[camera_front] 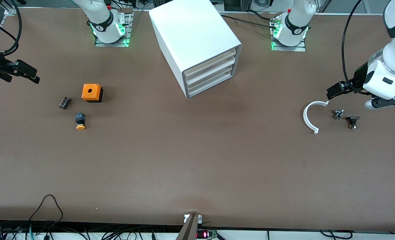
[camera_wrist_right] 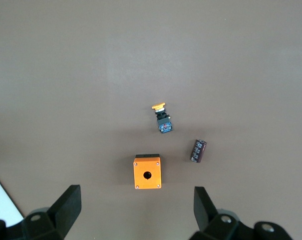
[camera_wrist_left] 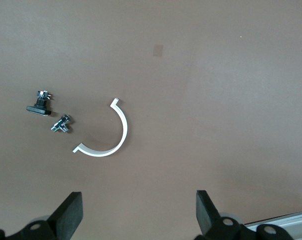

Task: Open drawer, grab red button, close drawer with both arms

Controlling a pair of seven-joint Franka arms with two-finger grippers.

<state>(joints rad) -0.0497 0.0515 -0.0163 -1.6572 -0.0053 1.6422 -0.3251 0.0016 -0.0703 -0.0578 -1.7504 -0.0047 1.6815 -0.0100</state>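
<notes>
The white cabinet (camera_front: 197, 40) stands at the robots' side of the table, between the two bases. Its drawers (camera_front: 210, 71) are all shut, their lips facing the front camera and slightly the left arm's end. The red-capped button is not in view. My left gripper (camera_front: 332, 91) is open and empty, up over the left arm's end of the table; the left wrist view (camera_wrist_left: 138, 205) shows bare table between its fingers. My right gripper (camera_front: 34, 76) is open and empty over the right arm's end; the right wrist view (camera_wrist_right: 137, 200) shows its fingers wide apart beside the orange cube (camera_wrist_right: 147, 172).
Toward the right arm's end lie the orange cube with a hole (camera_front: 91, 92), an orange-yellow-capped button (camera_front: 80, 121) and a small black part (camera_front: 65, 102). Toward the left arm's end lie a white arc (camera_front: 312, 116), a small metal part (camera_front: 337, 114) and a black part (camera_front: 352, 121).
</notes>
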